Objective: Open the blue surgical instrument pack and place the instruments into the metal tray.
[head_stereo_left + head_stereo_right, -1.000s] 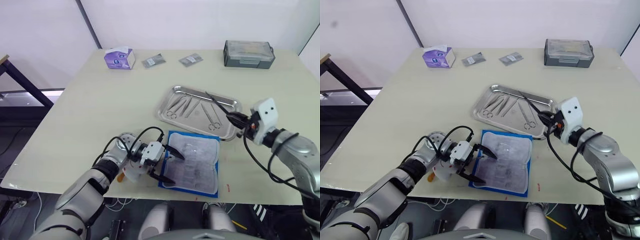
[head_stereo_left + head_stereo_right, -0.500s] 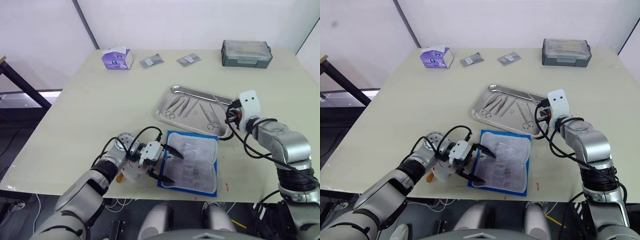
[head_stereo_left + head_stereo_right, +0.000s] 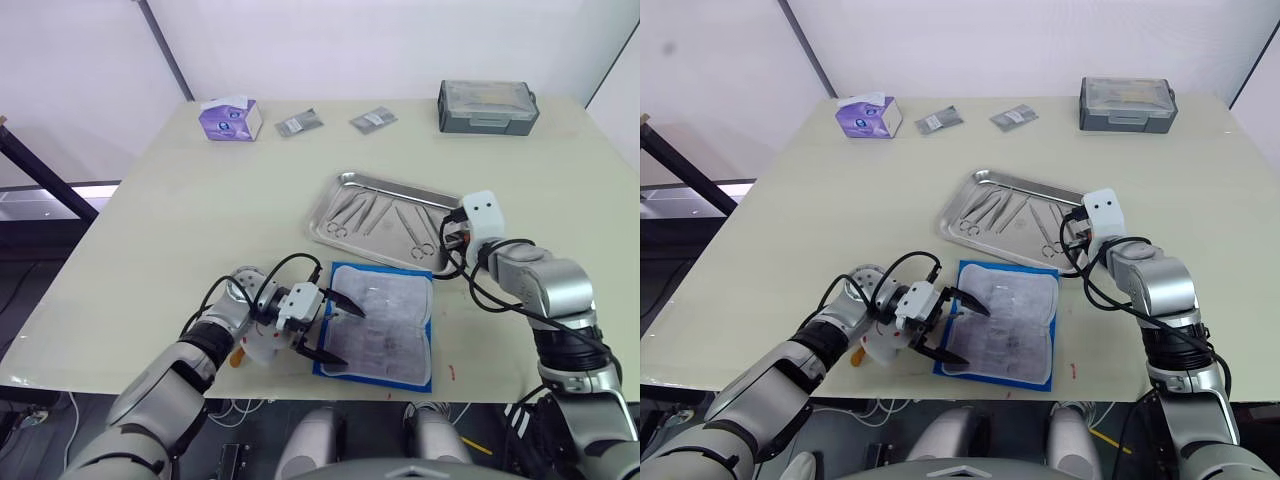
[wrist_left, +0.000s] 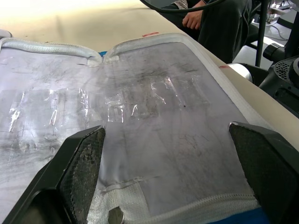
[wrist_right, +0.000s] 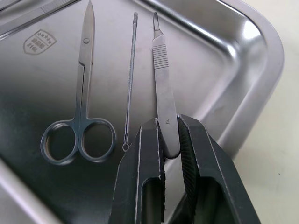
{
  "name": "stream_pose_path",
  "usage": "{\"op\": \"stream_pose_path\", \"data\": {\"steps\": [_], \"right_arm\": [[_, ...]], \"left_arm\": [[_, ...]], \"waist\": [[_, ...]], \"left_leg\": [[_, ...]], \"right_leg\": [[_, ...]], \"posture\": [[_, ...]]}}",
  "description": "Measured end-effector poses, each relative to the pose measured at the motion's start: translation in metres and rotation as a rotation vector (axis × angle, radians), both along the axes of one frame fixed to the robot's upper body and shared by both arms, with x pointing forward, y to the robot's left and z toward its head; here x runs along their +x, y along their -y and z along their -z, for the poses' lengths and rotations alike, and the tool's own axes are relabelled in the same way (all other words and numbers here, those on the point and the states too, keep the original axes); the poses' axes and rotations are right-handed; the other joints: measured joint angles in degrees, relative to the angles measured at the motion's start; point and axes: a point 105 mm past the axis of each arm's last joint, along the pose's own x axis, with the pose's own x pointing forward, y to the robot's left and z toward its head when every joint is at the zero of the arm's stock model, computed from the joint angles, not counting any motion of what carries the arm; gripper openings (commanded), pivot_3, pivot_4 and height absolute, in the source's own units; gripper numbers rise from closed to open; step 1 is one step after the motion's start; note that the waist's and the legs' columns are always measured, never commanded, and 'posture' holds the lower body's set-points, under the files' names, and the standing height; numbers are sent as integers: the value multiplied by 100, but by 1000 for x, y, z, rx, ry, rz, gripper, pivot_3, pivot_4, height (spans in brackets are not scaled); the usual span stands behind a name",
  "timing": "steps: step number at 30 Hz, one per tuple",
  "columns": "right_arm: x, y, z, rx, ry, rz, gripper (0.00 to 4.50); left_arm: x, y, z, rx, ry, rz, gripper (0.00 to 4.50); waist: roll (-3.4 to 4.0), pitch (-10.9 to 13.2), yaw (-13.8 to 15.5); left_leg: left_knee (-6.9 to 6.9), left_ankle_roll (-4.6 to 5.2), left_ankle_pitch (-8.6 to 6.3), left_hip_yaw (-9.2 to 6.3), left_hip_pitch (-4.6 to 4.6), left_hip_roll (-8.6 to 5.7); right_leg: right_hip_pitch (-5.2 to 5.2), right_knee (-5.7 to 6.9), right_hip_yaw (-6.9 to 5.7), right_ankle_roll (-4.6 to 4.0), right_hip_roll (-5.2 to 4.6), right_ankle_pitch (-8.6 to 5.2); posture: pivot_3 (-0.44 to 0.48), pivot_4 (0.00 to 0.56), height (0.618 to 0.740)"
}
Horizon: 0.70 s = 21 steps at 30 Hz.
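Nearest the robot, the left gripper (image 3: 338,332) hovers with its two black fingers spread wide over the near-left edge of the blue surgical instrument pack (image 3: 380,322), a flat blue fabric pouch that lies opened on the front of the pale cream table (image 3: 180,220), its pale grey-white lining facing up. In the left wrist view the lining (image 4: 154,116) shows creased clear plastic pockets, and I can make out no tool in them.

Just beyond the pack, touching or nearly touching its far edge, sits the shiny stainless-steel rectangular metal tray (image 3: 345,184) with rounded corners and a low rim. The right gripper (image 5: 171,150) is at the tray's right end, its fingers pinching the flat handle of a slim silvery scalpel handle (image 5: 161,84) stamped with a "4", whose tip points into the tray. Beside it on the tray floor lie a thin metal probe (image 5: 131,74) and silvery ring-handled scissors (image 5: 81,107); further instruments (image 3: 362,210) rest toward the tray's left end.

Along the far edge stand a purple tissue box (image 3: 230,119), two small grey packets (image 3: 298,123), and a grey lidded plastic box (image 3: 486,105).
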Motion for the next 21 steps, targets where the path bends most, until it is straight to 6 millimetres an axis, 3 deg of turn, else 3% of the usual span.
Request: {"op": "stream_pose_path", "data": {"steps": [5,7,9,14,21], "right_arm": [[1,-4,5,10,-15,-4,21],[1,-5,6,13,-18,-11,1003],[1,-7,6,14,-14,-22,1627],[2,-12,5,9,0,-45,4069],[1,-9,-1,-11,28,-52,4069]], "left_arm": [[0,0,0,0,1,0,4500],[0,0,0,0,1,0,4500],[0,0,0,0,2,0,4500],[-1,0,0,-2,6,1,4500],[-1,0,-1,-4,9,-1,4500]], "waist": [[0,0,1],[0,0,1],[0,0,3],[-1,1,4],[-2,4,-1]], "left_leg": [[0,0,0,0,0,0],[0,0,0,-1,0,0],[0,0,0,-2,-1,0],[0,0,0,-3,-2,0],[-3,0,0,-3,-5,0]], "right_leg": [[0,0,0,0,0,0],[0,0,-1,0,0,0],[0,0,-2,0,0,0],[0,-1,-2,0,-1,0],[-4,-2,-3,0,-1,-1]], "posture": [[0,150,734],[0,150,734],[0,150,734],[0,150,734],[0,150,734]]}}
